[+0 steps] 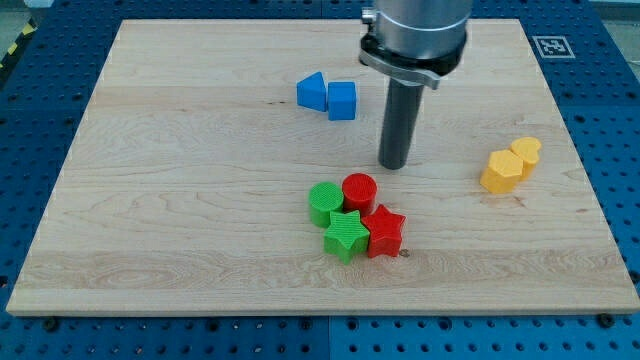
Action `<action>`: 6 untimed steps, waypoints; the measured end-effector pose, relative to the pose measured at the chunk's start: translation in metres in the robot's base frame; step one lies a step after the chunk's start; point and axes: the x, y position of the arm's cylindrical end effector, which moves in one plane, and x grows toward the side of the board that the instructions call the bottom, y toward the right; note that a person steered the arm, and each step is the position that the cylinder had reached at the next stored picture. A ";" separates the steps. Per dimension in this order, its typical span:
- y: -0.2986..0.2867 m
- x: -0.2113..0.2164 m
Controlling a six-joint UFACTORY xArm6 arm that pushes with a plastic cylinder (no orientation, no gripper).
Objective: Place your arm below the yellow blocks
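Mid-worktop point(180, 120), tip point(394, 166) just behind and right of red cylinder point(359, 188), no hand fitted so nothing gripped; yellow blocks point(510, 166) well apart at right; best swept right then down, passing clear of red star point(383, 231), stopping beneath pair.

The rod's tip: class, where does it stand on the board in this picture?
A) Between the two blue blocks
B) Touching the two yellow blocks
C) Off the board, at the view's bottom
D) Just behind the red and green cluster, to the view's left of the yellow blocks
D: my tip stands just behind and to the view's right of the red cylinder of the red and green cluster, well to the view's left of the yellow blocks and apart from them.
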 end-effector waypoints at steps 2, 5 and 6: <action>0.040 0.033; 0.151 0.057; 0.154 0.025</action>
